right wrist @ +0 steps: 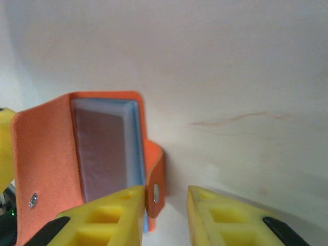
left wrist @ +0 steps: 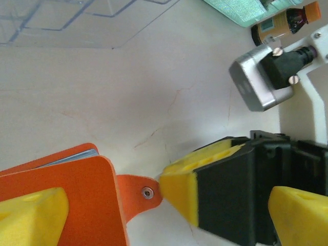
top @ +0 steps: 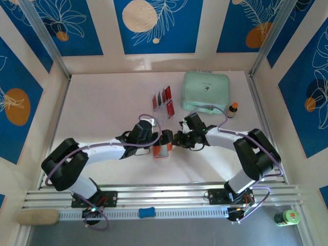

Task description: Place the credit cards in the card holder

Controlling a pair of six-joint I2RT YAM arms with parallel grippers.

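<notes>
Down at the near rail there's a green bottle off to the right, its label too small to read, so on we go to the middle of the table, where both arms meet over the card holder. The left gripper stands wide open, and the left wrist view shows one yellow pad hovering above the orange cover. That isn't bracing the wallet; the gripper is open and moving. The right gripper comes in from the right with its jaws parted and the snap tab standing between them, not clamped. My read is that it's going for the tab to keep the fold spread. And spread it is: grey lining and clear sleeves face up in the right wrist view, though I can't tell whether a card is inside. Farther back, just left of centre, the credit cards stand red and black in the clear rack, upright and easy to pinch, well apart from the wallet. Far right sits the mint-green case, its small dark mark unreadable, and beside it a little brown bottle whose label is too blurred to read.
</notes>
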